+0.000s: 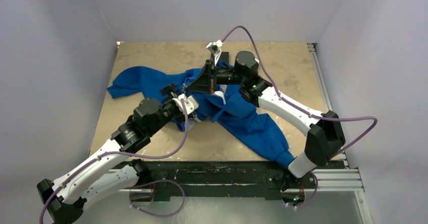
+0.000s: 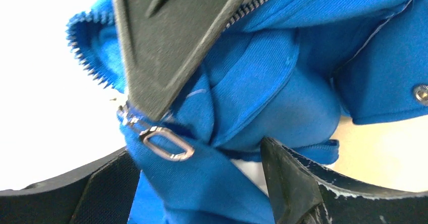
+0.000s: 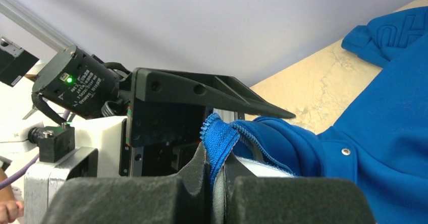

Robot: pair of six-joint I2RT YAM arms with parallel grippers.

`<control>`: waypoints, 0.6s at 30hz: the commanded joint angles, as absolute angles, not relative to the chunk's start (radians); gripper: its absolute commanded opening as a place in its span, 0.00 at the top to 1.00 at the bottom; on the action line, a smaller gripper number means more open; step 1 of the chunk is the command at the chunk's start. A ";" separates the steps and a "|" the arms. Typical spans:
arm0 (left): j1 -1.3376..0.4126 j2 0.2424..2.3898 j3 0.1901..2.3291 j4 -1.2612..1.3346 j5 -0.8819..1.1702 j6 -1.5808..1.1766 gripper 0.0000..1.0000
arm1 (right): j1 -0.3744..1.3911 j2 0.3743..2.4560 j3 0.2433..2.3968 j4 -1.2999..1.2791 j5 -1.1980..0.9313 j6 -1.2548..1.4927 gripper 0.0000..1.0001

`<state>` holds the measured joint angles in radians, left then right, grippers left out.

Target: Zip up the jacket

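Observation:
The royal-blue jacket [image 1: 242, 115] lies crumpled across the middle of the table. My right gripper [image 1: 194, 87] is shut on the jacket's zipper edge; in the right wrist view its pads [image 3: 218, 168] pinch the blue toothed tape [image 3: 217, 133]. In the left wrist view the right gripper's black finger [image 2: 166, 37] comes down right at the silver zipper slider and its pull tab [image 2: 166, 143]. My left gripper [image 2: 194, 146] is open, with bunched blue fabric [image 2: 202, 183] between its fingers. It meets the right gripper over the jacket [image 1: 177, 92].
The tan table top [image 1: 282, 62] has a metal rail [image 1: 323, 88] along its right side. Grey walls close in the back and sides. One sleeve [image 1: 123, 85] reaches far left and another [image 1: 267, 133] runs to the near right. A snap button [image 3: 345, 151] shows on the fabric.

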<state>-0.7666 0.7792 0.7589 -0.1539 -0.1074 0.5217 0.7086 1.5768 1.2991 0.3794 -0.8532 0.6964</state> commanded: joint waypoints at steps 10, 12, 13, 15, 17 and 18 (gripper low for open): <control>-0.770 0.658 0.814 -0.260 -0.205 0.692 0.22 | 0.687 1.489 1.266 0.473 -0.873 0.718 1.00; -0.770 0.657 0.812 -0.253 -0.204 0.699 0.27 | 0.686 1.485 1.261 0.474 -0.871 0.721 1.00; -0.770 0.655 0.814 -0.253 -0.201 0.701 0.32 | 0.686 1.482 1.258 0.474 -0.870 0.721 1.00; -0.770 0.654 0.818 -0.261 -0.198 0.701 0.46 | 0.687 1.480 1.251 0.481 -0.868 0.726 1.00; -0.770 0.651 0.819 -0.269 -0.190 0.696 0.56 | 0.687 1.476 1.244 0.492 -0.868 0.733 1.00; -0.771 0.650 0.820 -0.270 -0.186 0.691 0.59 | 0.687 1.476 1.241 0.499 -0.870 0.738 1.00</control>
